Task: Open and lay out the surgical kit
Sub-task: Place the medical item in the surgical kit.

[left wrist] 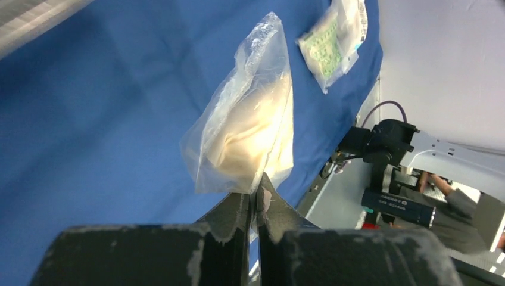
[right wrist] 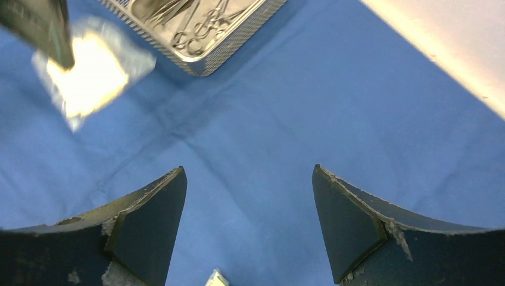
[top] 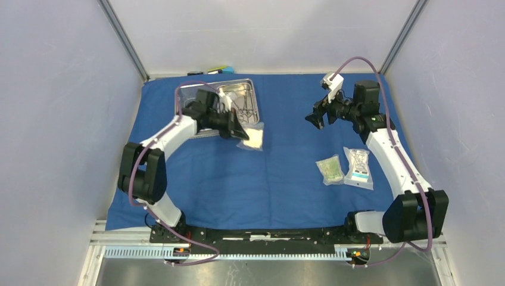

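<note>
Clear packet in left fingers, above blue cloth.

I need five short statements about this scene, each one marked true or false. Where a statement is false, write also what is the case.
1. The left gripper is shut on a clear packet with cream-coloured contents. True.
2. The right gripper holds a packet. False: its jaws stand wide apart with nothing between them.
3. A green packet and a white packet lie side by side on the blue cloth, near the right arm. True.
4. The steel tray is empty. False: metal instruments lie in it.
5. The blue cloth is wrapped around the tray. False: it lies spread out, with the tray on top of it.
</note>
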Motion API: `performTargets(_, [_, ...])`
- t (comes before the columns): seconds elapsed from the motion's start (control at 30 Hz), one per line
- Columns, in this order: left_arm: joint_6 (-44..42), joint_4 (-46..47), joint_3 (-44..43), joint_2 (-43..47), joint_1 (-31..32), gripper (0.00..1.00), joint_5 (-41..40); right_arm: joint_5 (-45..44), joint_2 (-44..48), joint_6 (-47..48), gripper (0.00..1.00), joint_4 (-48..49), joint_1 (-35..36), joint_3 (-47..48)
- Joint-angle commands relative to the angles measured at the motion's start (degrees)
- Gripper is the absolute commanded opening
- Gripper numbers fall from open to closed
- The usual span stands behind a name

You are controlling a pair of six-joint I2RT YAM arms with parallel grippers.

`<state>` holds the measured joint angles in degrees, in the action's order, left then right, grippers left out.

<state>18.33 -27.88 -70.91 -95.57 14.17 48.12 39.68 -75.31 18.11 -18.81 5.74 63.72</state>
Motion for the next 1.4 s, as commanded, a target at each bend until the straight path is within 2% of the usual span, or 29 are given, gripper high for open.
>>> performTargets(0.0, [16.57,18.02,7.33,6.17,7.58,0.1,-5.94,-7.8,3.21,-1.5,0.85,1.75,-0.67,2.11])
performTargets(0.17, [28.54,31.5,10.66,2.15,16.76,0.12,-9.06,-10.47,4.51,-1.23,0.86,2.11,-2.77,-0.3])
performTargets(0.3, [30.44,34.55,9.4,-1.52,23.0,0.13,-11.59,-11.2,4.7,-0.88,0.86,2.37,-4.68,-1.24])
performTargets(0.43, [37.04,40.41,9.92,-5.94,26.55,0.12,-13.65,-11.41,5.37,-0.55,0.86,2.47,-5.38,-1.83])
performTargets(0.67, [43.7,45.62,10.82,-13.63,31.23,0.1,-14.11,-11.98,6.94,0.95,0.87,0.47,-7.94,-1.91])
performTargets(0.87, [45.59,49.95,10.41,-18.38,34.57,0.09,-16.16,-12.19,9.02,1.67,0.88,-1.96,-10.61,-4.36])
performTargets(1.03, [47.39,51.73,10.63,-20.87,36.85,0.1,-17.35,-13.14,8.97,4.77,0.88,-7.87,-12.54,-6.24])
performTargets(1.37, [43.56,50.78,9.17,-21.06,36.89,0.12,-19.17,-11.94,11.94,7.36,0.89,-9.23,-13.46,-12.37])
